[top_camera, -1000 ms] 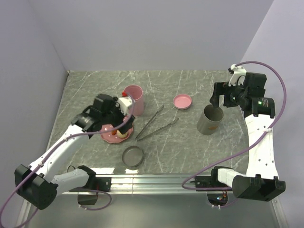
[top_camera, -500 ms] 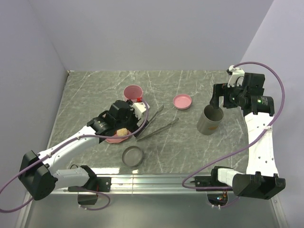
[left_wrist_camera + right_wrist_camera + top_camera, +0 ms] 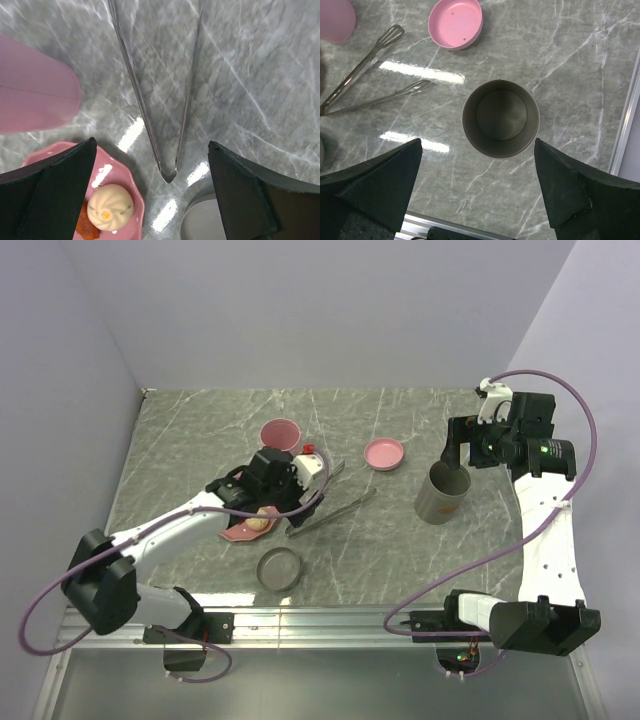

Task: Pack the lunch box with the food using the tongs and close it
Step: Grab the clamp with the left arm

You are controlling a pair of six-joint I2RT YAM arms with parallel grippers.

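Note:
The silvery tongs (image 3: 168, 172) lie flat on the marble in a V, their joined end toward me. My left gripper (image 3: 152, 145) hovers open above that joint, one finger on each side, touching nothing. Beside it a pink plate (image 3: 117, 167) holds the food: a pale bun (image 3: 110, 207) and an orange-red strip (image 3: 88, 227). The tongs (image 3: 330, 502) reach toward the table's middle in the top view. My right gripper (image 3: 477, 142) stands open above the open grey round lunch box (image 3: 500, 118), which looks empty.
A tall pink cup (image 3: 280, 432) stands behind the plate (image 3: 240, 532). A shallow pink bowl or lid (image 3: 384, 453) lies at centre back. A grey round lid (image 3: 279, 568) rests near the front edge, close to the tongs' joint.
My left arm has swung right, from over the pink cup and plate to above the tongs' joined end, hiding the cup's lower part in the top view. The right arm has barely moved.

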